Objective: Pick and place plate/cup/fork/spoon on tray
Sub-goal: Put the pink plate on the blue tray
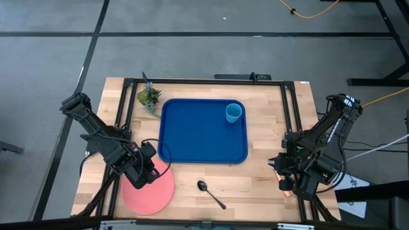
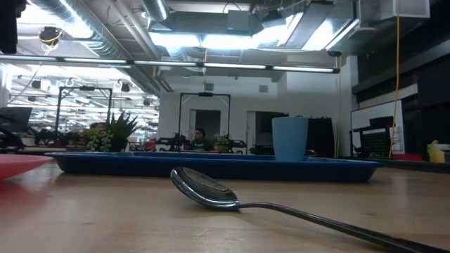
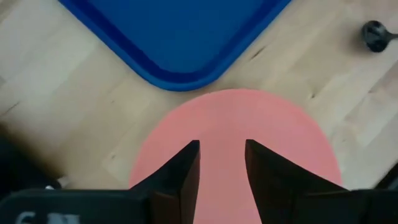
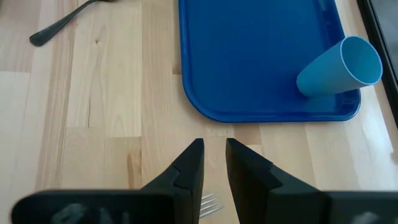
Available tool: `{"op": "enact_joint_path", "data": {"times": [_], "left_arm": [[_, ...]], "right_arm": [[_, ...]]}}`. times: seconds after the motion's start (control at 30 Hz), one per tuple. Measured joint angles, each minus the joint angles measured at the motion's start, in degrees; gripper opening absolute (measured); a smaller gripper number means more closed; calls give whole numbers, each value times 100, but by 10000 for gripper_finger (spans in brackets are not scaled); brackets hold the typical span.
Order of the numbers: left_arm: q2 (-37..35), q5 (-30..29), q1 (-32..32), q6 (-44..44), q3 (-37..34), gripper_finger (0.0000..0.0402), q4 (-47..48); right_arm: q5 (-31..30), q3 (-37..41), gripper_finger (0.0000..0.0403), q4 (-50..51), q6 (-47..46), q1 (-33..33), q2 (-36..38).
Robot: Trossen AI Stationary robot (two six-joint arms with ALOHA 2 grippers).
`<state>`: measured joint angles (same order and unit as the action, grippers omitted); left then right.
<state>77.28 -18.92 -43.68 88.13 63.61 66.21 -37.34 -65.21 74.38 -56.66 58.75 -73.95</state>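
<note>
The salmon-pink plate (image 1: pixel 150 191) lies flat on the table at the near left, just off the near left corner of the blue tray (image 1: pixel 192 137). My left gripper (image 3: pixel 222 155) hangs open over the plate (image 3: pixel 236 115), fingers pointing down, apart from it. The light-blue cup (image 1: pixel 234 113) stands upright in the tray's far right corner. The dark spoon (image 1: pixel 211 193) lies on the table in front of the tray. My right gripper (image 4: pixel 214 155) hovers at the near right, narrowly open, nothing between its fingers. The fork's tines (image 4: pixel 210 202) show on the table below it.
A small potted plant (image 1: pixel 149 97) stands at the tray's far left corner. Black frame rails (image 1: pixel 291 115) run along the table's left, right and far sides. Bare wood (image 1: pixel 255 185) lies between the spoon and my right gripper.
</note>
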Motion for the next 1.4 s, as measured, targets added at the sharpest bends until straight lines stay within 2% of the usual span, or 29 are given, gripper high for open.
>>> {"op": "enact_joint_path", "data": {"times": [0.4, 0.63, 0.77, 0.9, 1.03, 1.23, 1.4], "left_arm": [[-2, -138, 101, -36, 0, 120, -433], [312, -798, 27, -502, -2, 120, -505], [661, -771, 12, -615, -2, 120, -509], [1013, -462, 0, -624, -2, 120, -490], [1257, -270, 15, -515, -2, 120, 125], [1275, 68, 157, 536, -2, 120, 1720], [899, 377, 89, 1371, -42, 120, 2095]], "right_arm": [[0, 0, 73, -1, 2, 0, -1], [0, 0, 73, -88, -7, -1, -2], [-3, 0, 73, -95, -2, -1, -2], [-6, 0, 73, -133, -48, -1, -2], [-25, -2, 73, -187, -150, -9, -2], [-52, -2, 73, -189, -153, -14, -2], [-55, -2, 73, -189, -151, -12, -2]]}}
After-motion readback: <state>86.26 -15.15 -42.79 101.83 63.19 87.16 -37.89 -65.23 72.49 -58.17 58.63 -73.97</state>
